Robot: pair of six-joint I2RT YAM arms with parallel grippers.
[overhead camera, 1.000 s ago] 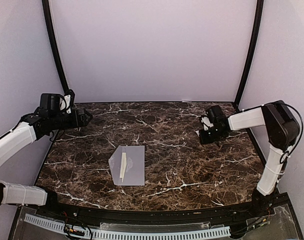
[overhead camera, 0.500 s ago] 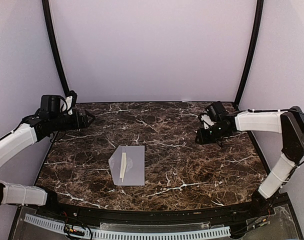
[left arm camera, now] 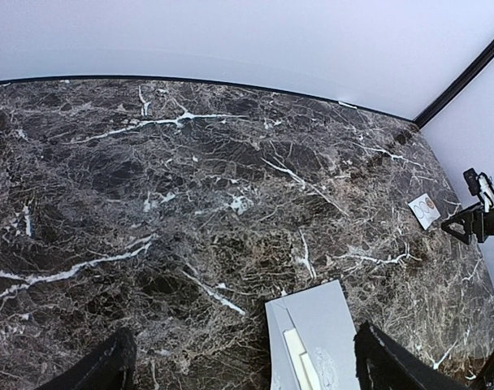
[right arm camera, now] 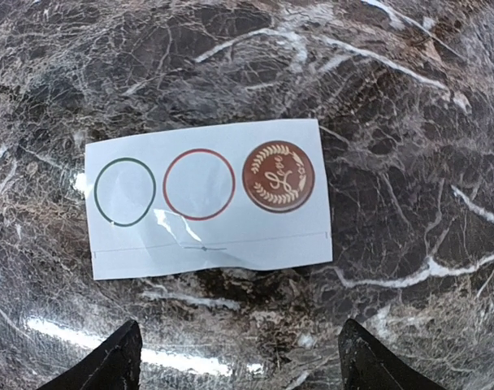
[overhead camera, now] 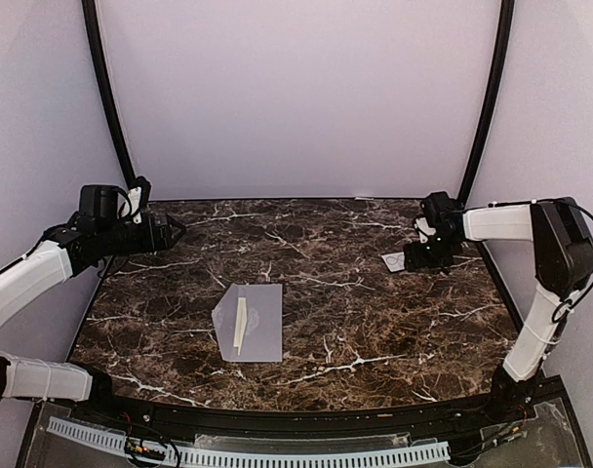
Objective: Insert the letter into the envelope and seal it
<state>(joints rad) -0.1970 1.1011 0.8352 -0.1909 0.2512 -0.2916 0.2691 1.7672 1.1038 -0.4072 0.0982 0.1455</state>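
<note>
The grey-lavender envelope [overhead camera: 250, 322] lies flat left of the table's middle, toward the front, its flap open to the left. A narrow cream strip [overhead camera: 240, 325] runs along its opening; I cannot tell whether this is the letter. My left gripper [overhead camera: 175, 232] hovers open over the far left of the table, well away from the envelope [left arm camera: 328, 329], which shows between its fingers [left arm camera: 109, 366]. My right gripper [overhead camera: 418, 258] is open at the far right, just beside a small white sticker sheet [right arm camera: 206, 199] lying flat on the marble. Nothing is between the fingers of my right gripper [right arm camera: 239, 357].
The sticker sheet [overhead camera: 392, 261] carries one brown seal sticker [right arm camera: 278, 176] and two empty circles. Dark marble tabletop [overhead camera: 355, 322] with walls behind and at both sides, and black posts in the back corners.
My right gripper has gone from shut to open and shifted right, leaving the sticker sheet flat on the table. The left arm and the envelope have stayed put.
</note>
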